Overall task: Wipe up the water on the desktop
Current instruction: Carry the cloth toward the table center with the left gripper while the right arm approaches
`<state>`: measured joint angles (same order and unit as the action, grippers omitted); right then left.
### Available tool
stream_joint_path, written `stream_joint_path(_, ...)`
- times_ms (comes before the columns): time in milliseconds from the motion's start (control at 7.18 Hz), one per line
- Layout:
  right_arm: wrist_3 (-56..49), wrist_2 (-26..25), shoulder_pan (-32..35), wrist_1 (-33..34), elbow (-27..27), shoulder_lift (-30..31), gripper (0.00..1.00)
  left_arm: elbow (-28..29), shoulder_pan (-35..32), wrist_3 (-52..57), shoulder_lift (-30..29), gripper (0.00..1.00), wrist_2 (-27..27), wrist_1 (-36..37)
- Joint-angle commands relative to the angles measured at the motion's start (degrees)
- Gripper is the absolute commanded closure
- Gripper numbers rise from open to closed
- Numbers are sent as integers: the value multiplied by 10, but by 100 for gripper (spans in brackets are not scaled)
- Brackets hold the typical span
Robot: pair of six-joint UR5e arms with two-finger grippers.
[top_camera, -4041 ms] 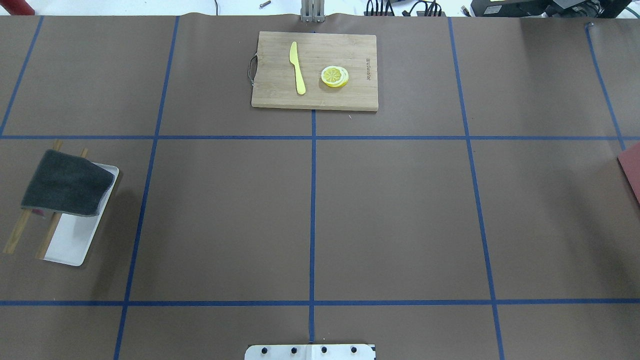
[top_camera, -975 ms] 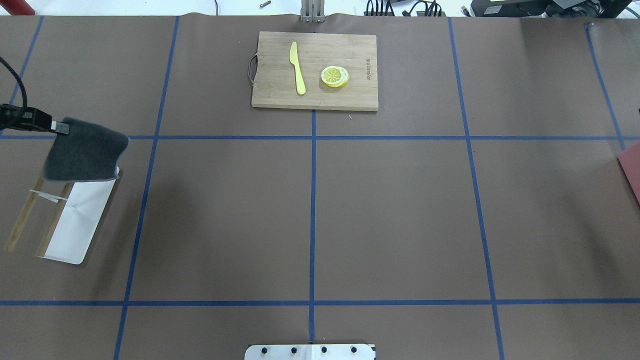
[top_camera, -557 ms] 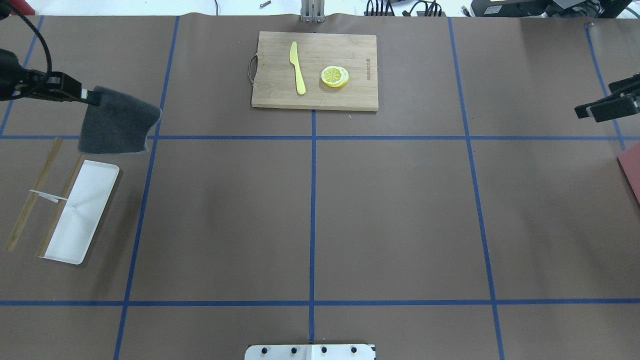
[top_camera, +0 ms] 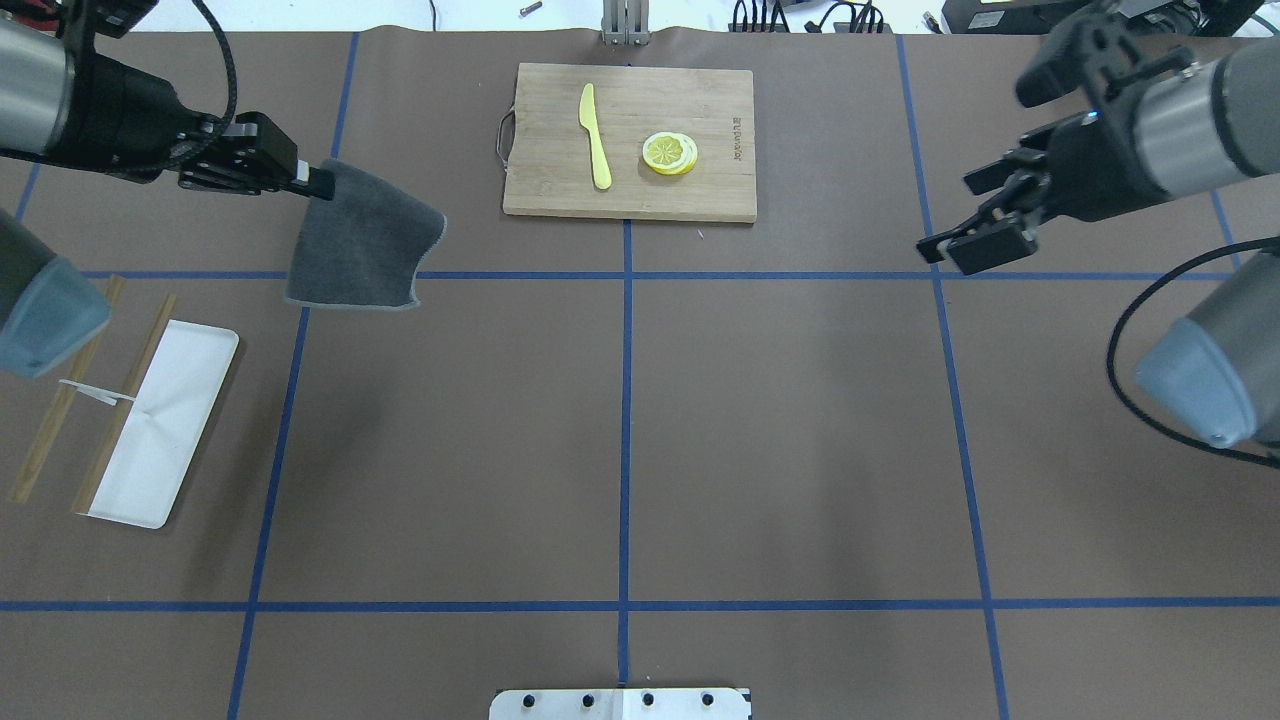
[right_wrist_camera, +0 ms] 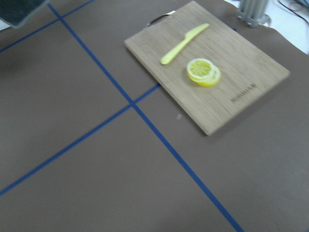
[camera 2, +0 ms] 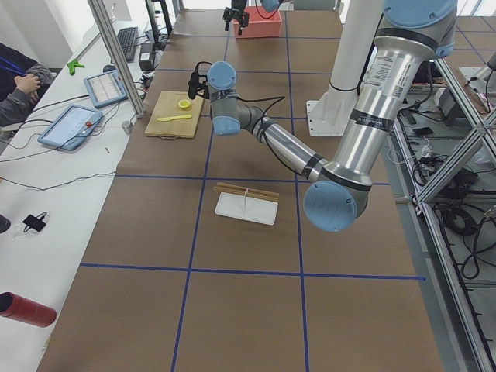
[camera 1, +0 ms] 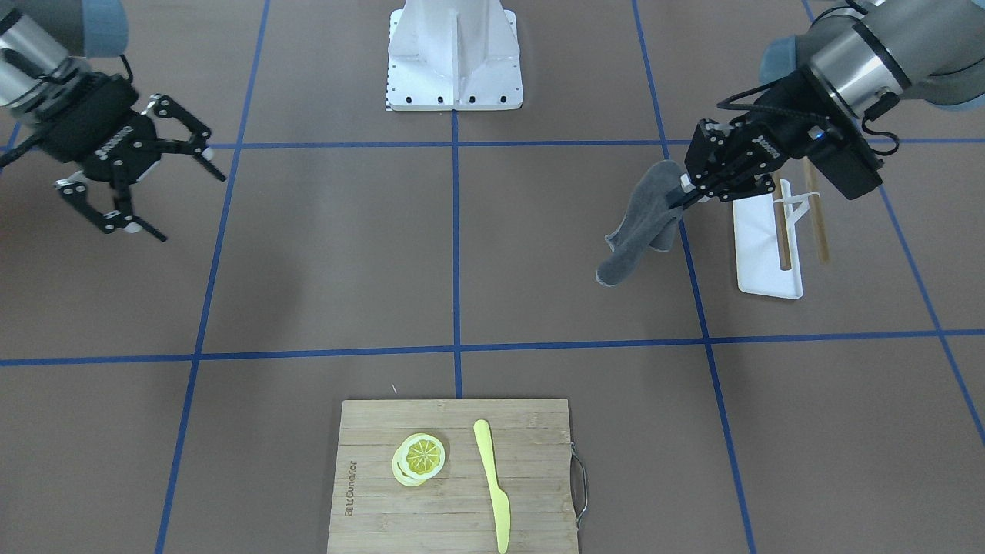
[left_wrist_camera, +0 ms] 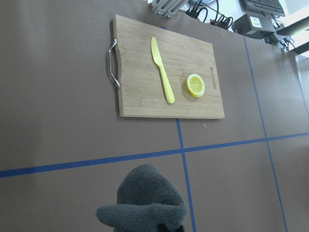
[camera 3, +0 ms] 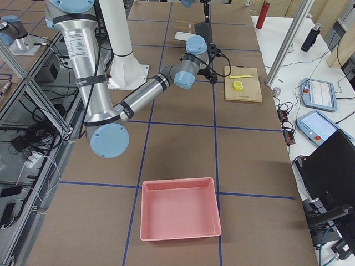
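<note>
The desktop [top_camera: 800,430] is the big brown surface with blue tape lines; I see no water on it. My left gripper [top_camera: 318,186] is shut on a corner of a dark grey cloth [top_camera: 365,245], which hangs above the desktop to the left of the cutting board. The gripper [camera 1: 681,196] and the hanging cloth [camera 1: 639,223] also show in the front view, and the cloth's top [left_wrist_camera: 145,205] in the left wrist view. My right gripper [camera 1: 192,208] is open and empty above the desktop's right side; it also shows in the overhead view [top_camera: 945,258].
A bamboo cutting board [top_camera: 700,190] at the far middle bears a yellow knife [top_camera: 595,135] and lemon slices [top_camera: 669,153]. A white tray [top_camera: 160,420] with two wooden sticks [top_camera: 60,400] lies at the left. A pink bin [camera 3: 180,216] sits at the right end.
My left gripper has lifted the grey cloth off the white tray and carried it right, toward the cutting board. My right arm has come in from the right edge.
</note>
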<state>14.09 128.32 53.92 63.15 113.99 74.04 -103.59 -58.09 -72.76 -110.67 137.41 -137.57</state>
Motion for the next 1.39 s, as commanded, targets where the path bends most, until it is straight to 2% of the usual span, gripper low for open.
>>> stream_joint_path(0, -25, -62, -94, 0, -1, -56, 0, 4, 51, -4, -39, 100, 0, -1)
stream_joint_path(279, -72, -91, -152, 0, -1, -81, 0, -1, 93, -10, -68, 100, -23, -2)
stream_joint_path(557, -72, -192, -231, 1, -2, -100, 0, -4, 118, -11, -91, 100, -23, -2)
stream_joint_path(836, -72, -209, -247, 1, -3, -106, 3, -16, 131, -12, -92, 100, -23, -16)
stream_joint_path(975, -73, -209, -248, 2, -3, -106, 10, -25, 141, -13, -93, 100, -23, -18)
stream_joint_path(1254, -73, -210, -248, 3, -5, -105, 14, -47, 157, -32, -93, 100, -22, -20)
